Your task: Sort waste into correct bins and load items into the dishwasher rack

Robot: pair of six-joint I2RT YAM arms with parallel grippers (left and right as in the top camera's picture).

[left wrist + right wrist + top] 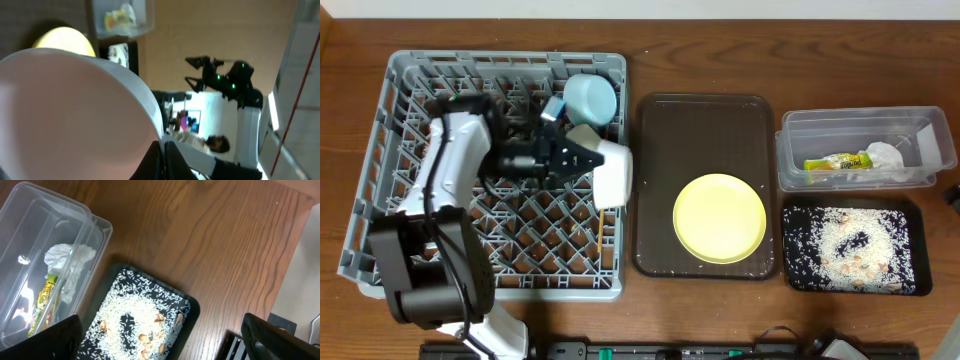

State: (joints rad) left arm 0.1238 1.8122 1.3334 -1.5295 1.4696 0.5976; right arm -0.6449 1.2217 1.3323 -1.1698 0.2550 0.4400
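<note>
From overhead, the dishwasher rack fills the left of the table, its near and left edges close to the table's rim. The left gripper reaches rightward over the rack and is clamped on a white cup, which is held tilted in the air above the rack's right wall. Only a narrow strip of wood separates that wall from the brown tray. The light-blue bowl sits in the rack's far right corner, just beyond the gripper. The yellow plate lies on the near half of the brown tray. At the right, the clear tub holds the snack wrapper and napkin. The black tray, just nearer, holds rice.

In the left wrist view, the blurred cup fills the lower left of the picture, with the fingers at its rim.

In the right wrist view, the right gripper hangs with its fingers spread wide and nothing between them. It is beside the black tray, and the tub is just to the left. Open wood runs to the table edge on the right.
</note>
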